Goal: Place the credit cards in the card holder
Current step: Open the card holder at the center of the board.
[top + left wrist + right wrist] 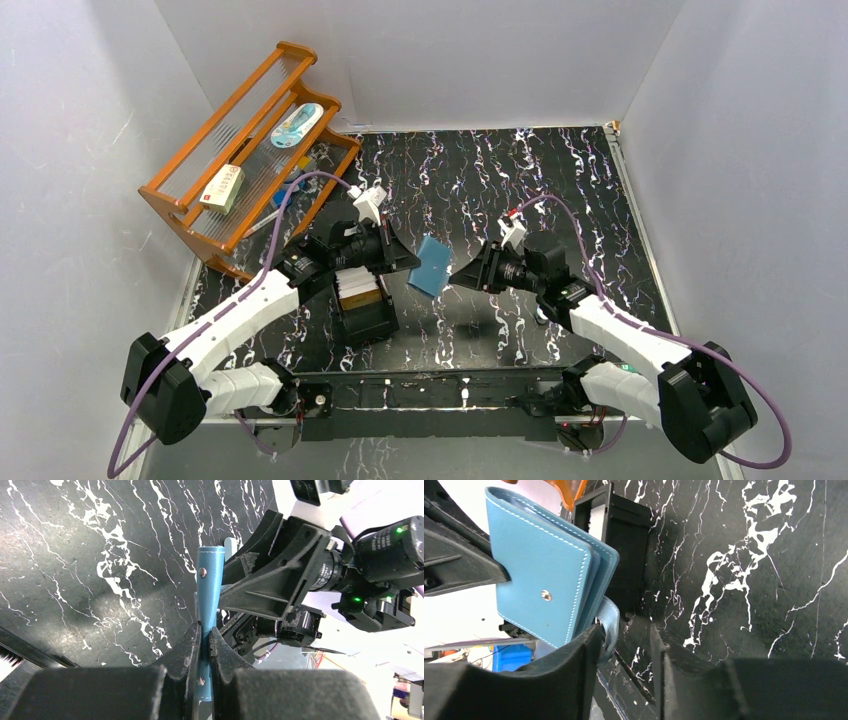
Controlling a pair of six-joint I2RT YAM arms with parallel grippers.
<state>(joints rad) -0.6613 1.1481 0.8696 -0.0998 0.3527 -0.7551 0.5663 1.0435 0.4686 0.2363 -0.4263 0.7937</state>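
The teal card holder (433, 264) hangs in the air between my two grippers, above the marbled table. My left gripper (205, 635) is shut on one edge of it, and it shows edge-on in the left wrist view (210, 575). In the right wrist view the card holder (544, 570) is closed, with its snap tab (610, 622) lying against the inner side of one of my right gripper's fingers. My right gripper (625, 632) is open beside it, with the snap tab between the jaws. The credit cards (358, 285), whitish and orange, stand in a black open-topped box (365, 318) under my left arm.
A wooden rack (180, 205) stands at the back left, holding a cream-and-green box (223, 188) and a pale blue item (297, 125). White walls close in the table on three sides. The black box also shows in the right wrist view (624, 540).
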